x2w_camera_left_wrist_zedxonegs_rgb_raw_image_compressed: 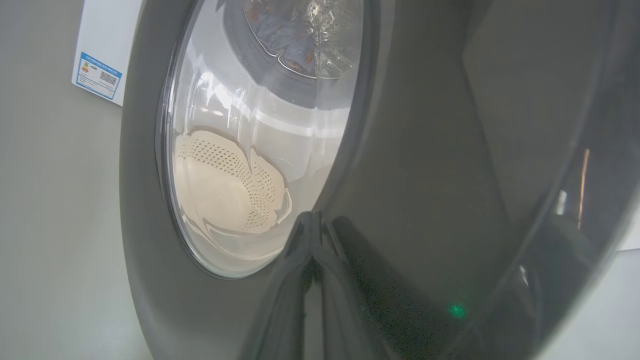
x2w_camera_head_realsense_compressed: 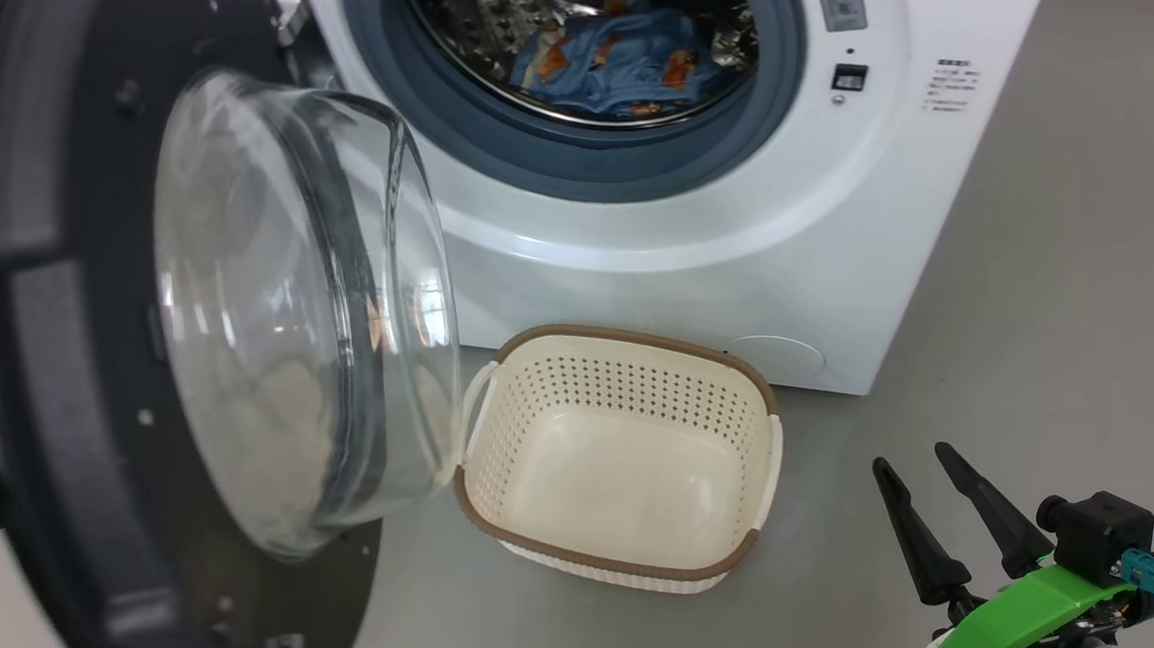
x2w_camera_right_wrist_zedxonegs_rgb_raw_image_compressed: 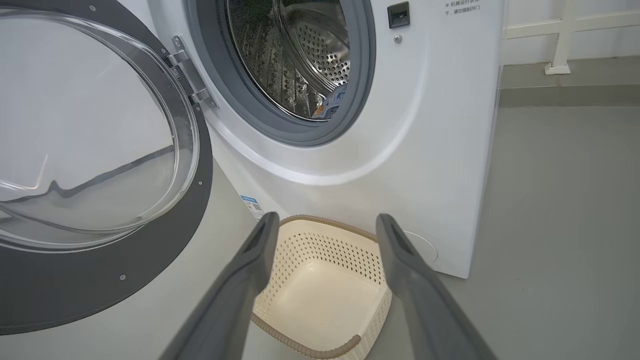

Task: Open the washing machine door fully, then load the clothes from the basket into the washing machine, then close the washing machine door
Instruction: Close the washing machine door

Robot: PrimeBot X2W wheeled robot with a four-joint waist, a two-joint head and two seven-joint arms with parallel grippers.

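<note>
The washing machine (x2w_camera_head_realsense_compressed: 685,287) stands with its door (x2w_camera_head_realsense_compressed: 57,346) swung out to the left, the glass bowl facing the drum. Blue clothes (x2w_camera_head_realsense_compressed: 621,61) with orange print lie inside the steel drum, and a bit of them shows in the right wrist view (x2w_camera_right_wrist_zedxonegs_rgb_raw_image_compressed: 330,102). The cream basket (x2w_camera_head_realsense_compressed: 638,338) sits on the floor before the machine with nothing in it. My left gripper (x2w_camera_left_wrist_zedxonegs_rgb_raw_image_compressed: 310,218) is shut, its tips against the door's glossy outer face (x2w_camera_left_wrist_zedxonegs_rgb_raw_image_compressed: 425,150). My right gripper (x2w_camera_head_realsense_compressed: 913,459) hangs open to the right of the basket (x2w_camera_right_wrist_zedxonegs_rgb_raw_image_compressed: 325,250), holding nothing.
Grey floor (x2w_camera_head_realsense_compressed: 1036,286) spreads to the right of the machine. A blue label (x2w_camera_left_wrist_zedxonegs_rgb_raw_image_compressed: 97,75) marks the machine's lower corner. A white rail post (x2w_camera_right_wrist_zedxonegs_rgb_raw_image_compressed: 560,45) stands at the back right. The open door (x2w_camera_right_wrist_zedxonegs_rgb_raw_image_compressed: 100,280) fills the space left of the basket.
</note>
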